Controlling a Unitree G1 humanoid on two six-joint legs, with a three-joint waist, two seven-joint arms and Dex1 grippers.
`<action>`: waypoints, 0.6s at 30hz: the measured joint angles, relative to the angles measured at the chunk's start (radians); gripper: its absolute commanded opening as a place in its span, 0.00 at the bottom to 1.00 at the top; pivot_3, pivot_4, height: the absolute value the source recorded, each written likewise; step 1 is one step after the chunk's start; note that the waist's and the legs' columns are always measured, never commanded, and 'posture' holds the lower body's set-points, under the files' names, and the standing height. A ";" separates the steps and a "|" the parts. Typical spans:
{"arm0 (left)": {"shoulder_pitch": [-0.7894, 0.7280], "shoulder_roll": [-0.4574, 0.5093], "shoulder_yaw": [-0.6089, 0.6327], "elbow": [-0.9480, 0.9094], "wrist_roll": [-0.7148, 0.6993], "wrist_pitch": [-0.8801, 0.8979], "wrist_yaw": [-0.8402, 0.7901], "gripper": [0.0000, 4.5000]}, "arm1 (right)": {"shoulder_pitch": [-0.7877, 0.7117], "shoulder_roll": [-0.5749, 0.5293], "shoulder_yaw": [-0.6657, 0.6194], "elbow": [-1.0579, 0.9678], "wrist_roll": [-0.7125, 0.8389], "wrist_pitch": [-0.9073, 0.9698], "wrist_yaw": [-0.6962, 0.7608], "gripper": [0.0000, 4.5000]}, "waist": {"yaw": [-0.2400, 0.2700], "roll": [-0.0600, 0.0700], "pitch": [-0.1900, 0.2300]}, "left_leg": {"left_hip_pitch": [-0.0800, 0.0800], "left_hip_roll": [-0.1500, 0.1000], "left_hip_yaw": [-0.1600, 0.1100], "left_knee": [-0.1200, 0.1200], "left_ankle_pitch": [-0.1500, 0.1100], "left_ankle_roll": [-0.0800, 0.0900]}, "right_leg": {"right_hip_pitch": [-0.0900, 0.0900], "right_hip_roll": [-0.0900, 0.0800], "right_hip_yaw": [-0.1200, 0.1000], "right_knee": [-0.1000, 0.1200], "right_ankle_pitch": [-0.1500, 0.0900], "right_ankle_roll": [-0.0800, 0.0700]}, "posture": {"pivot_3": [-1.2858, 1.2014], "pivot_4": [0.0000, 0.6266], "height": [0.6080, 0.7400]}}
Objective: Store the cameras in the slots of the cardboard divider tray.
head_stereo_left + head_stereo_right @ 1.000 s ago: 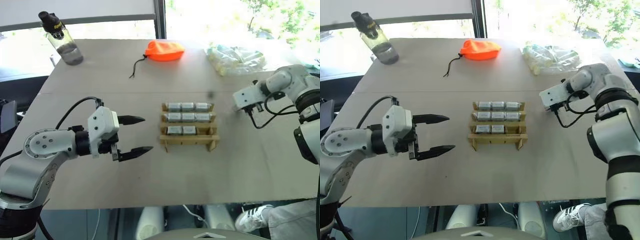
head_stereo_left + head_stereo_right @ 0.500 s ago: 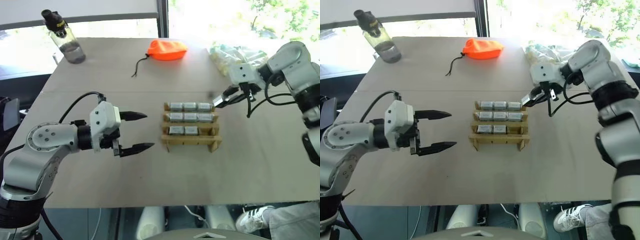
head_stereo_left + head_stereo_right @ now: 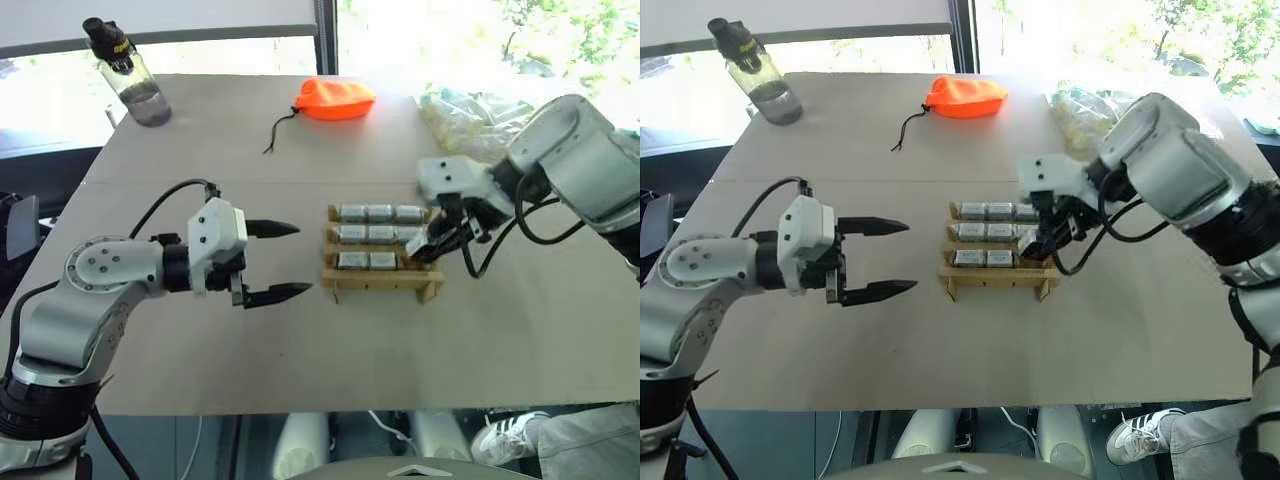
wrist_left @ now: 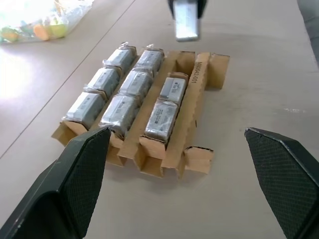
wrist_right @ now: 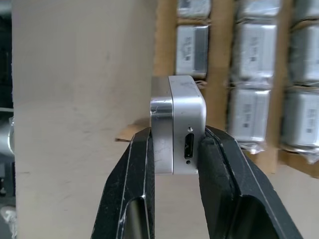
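Above tray, camera in right hand

Held camera top perhaps cropped.

A: What is sitting where on the table?

B: The cardboard divider tray is lying mid-table. Eight cameras are sitting in its slots: three in the far row, three in the middle row, two in the near row.

A: And around it?

B: The left gripper is hovering to its left, and the right gripper is hanging over its right end, holding one camera. Behind are lying a pouch, a bag to the right and a bottle far left.
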 measured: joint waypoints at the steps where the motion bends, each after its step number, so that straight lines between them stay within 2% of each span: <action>1: -0.002 -0.002 -0.004 0.001 0.001 -0.001 0.000 1.00 | 0.010 -0.001 0.016 -0.018 -0.010 0.012 -0.003 0.15 | 0.000 0.000 0.000 | 0.000 0.000 0.000 0.000 0.000 0.000 | 0.000 0.000 0.000 0.000 0.000 0.000 | 0.52 0.24 0.89; 18: -0.004 -0.019 -0.027 0.004 0.010 -0.014 0.002 1.00 | 0.022 0.084 0.065 -0.024 -0.149 0.019 -0.099 0.15 | -0.003 0.000 0.000 | -0.001 0.000 0.000 0.001 0.000 0.000 | -0.001 0.001 0.000 0.000 0.000 0.000 | 0.52 0.24 0.89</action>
